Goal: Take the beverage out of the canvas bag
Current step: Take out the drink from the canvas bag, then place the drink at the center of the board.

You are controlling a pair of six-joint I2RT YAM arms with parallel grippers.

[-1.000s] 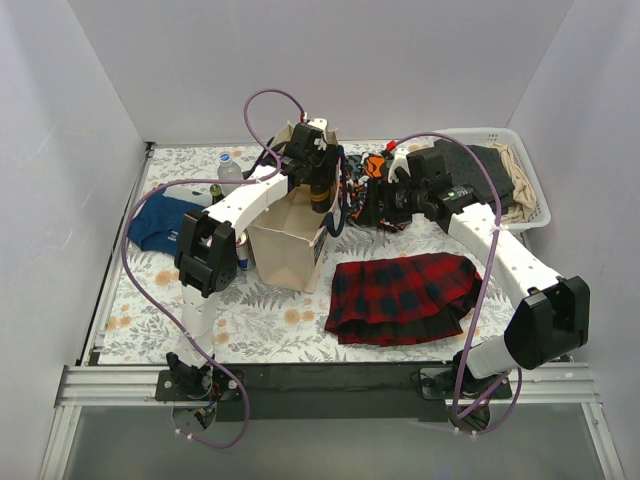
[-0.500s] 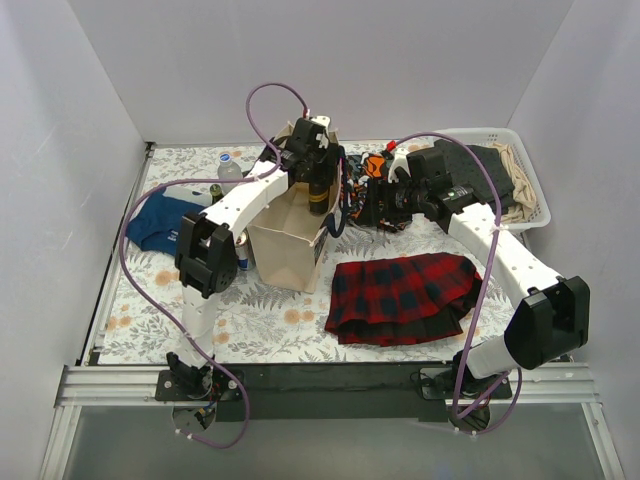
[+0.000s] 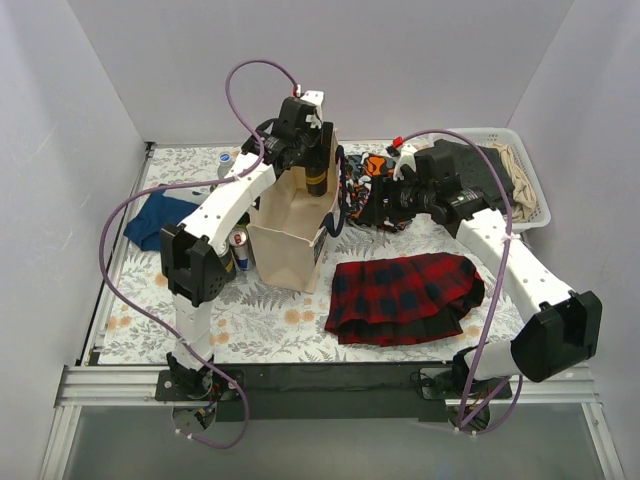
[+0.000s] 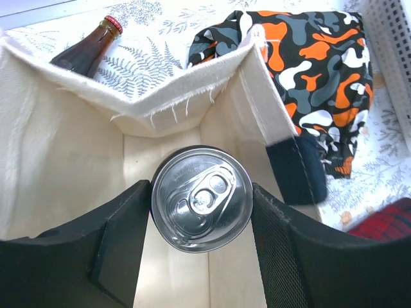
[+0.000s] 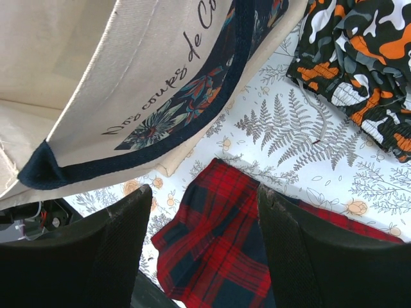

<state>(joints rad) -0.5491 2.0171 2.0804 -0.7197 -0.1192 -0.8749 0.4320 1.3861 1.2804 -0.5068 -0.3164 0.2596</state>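
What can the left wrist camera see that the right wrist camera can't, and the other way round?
Only the left wrist view: a silver can clamped in the left gripper, the bag's inside below it, and a brown bottle beyond the bag. Only the right wrist view: the bag's printed lettering, and the right gripper, open and empty. Both: the bag, the camo cloth, the red plaid cloth and the fern-print table cover.

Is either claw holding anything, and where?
The left claw grips the silver-topped metal drink can by its sides near the top; the right claw holds nothing.
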